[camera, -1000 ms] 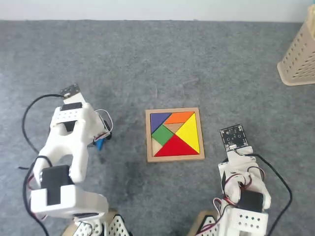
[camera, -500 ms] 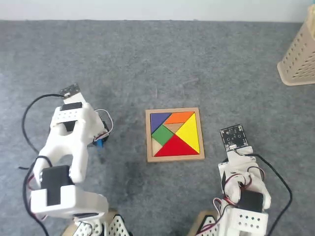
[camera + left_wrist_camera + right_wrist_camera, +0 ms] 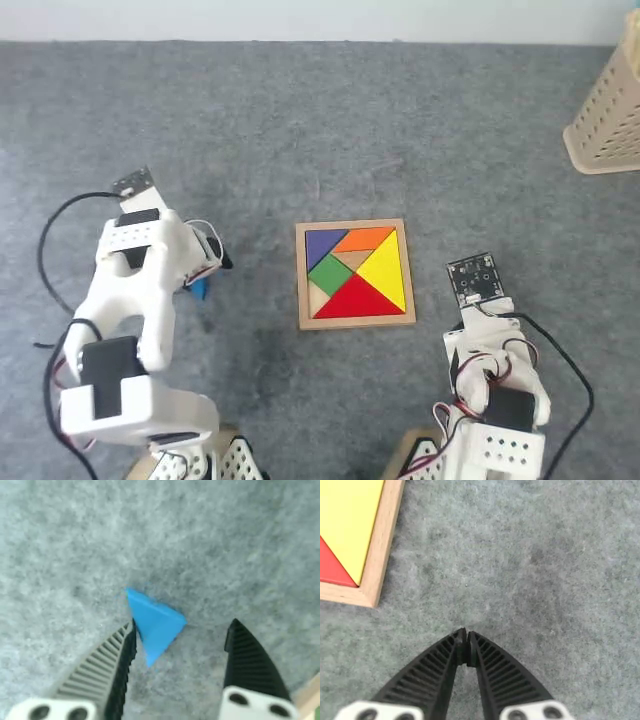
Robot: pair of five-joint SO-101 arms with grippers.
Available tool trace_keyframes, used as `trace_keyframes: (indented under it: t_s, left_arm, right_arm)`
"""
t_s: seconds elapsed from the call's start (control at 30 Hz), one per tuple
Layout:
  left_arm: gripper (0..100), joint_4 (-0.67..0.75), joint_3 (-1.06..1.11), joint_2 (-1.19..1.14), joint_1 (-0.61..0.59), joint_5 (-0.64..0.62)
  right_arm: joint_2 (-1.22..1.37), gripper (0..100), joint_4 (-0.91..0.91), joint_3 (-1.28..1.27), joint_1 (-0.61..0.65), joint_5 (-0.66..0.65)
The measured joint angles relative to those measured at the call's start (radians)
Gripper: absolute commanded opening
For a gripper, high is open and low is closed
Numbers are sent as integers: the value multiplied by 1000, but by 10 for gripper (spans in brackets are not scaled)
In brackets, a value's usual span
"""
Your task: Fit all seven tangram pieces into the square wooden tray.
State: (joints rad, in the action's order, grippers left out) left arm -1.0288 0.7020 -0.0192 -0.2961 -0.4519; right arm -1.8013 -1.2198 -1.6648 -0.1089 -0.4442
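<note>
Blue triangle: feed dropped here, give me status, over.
Left tool open, straddling blue triangle. Right tool shut, beside tray. Bare carpet between triangle and tray.

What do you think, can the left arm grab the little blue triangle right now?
Probably yes. The left pincer is open just above the blue triangle, which lies on the grey carpet between the fingers, close to one of them. Nothing covers it or blocks the way.

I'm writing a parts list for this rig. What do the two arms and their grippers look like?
The left arm and right arm are blocky white shells with black motors and looping black cables. The left gripper and right gripper have black, ribbed, pointed fingers on white bases.
</note>
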Motion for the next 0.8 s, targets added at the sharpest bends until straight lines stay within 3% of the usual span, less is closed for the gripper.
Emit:
trace_keyframes:
  t_s: [0.5,0.8]
  left_arm:
    - [275,58,51,0,-48,-58]
    - [141,61,64,8,-43,-68]
  right_arm:
    - [0,8,0,0,0,0]
    - [0,8,0,0,0,0]
